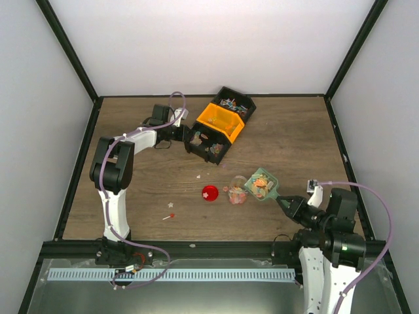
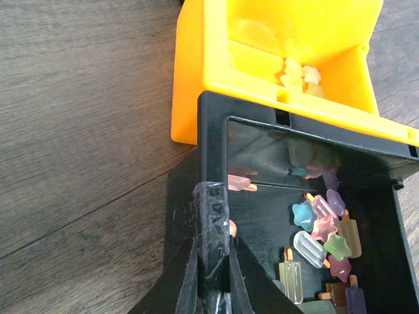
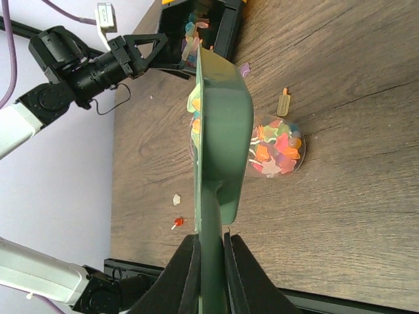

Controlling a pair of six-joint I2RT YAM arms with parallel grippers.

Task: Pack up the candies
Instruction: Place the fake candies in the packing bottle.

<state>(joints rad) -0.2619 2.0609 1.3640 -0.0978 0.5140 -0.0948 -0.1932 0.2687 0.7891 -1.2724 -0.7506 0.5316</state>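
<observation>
The candies (image 2: 322,230) are tiny coloured stars and ice-lolly shapes lying in a black bin (image 2: 262,163). My left gripper (image 2: 213,239) is shut on that bin's near wall, seen from above as the left gripper (image 1: 186,135) at the bin (image 1: 208,145). My right gripper (image 3: 211,235) is shut on the handle of a green scoop (image 3: 222,124), which is held up with its open side up beside a small clear jar (image 3: 278,145) full of candies. From above, the scoop (image 1: 262,184) holds orange candies next to the jar (image 1: 237,190), with the right gripper (image 1: 283,202) at its handle.
An orange bin (image 1: 222,121) stands beside the black bin, with a second black bin (image 1: 236,104) behind it. A round red lid (image 1: 209,193) lies left of the jar. Loose candies lie on the table: a red lollipop (image 1: 169,216), a star (image 1: 175,204), an ice-lolly shape (image 3: 284,101).
</observation>
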